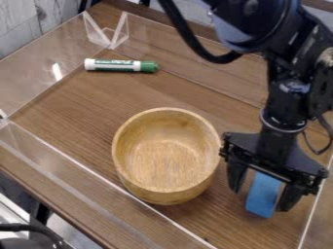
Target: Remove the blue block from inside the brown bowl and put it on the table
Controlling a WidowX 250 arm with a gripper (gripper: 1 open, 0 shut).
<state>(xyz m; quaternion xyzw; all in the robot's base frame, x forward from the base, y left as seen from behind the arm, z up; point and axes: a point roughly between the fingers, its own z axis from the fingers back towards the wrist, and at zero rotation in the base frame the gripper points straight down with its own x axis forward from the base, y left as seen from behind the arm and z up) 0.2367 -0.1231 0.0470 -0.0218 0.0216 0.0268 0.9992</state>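
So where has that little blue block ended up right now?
The blue block lies on the table at the lower right of the camera view, between the open gripper's fingers, just right of the empty brown bowl.
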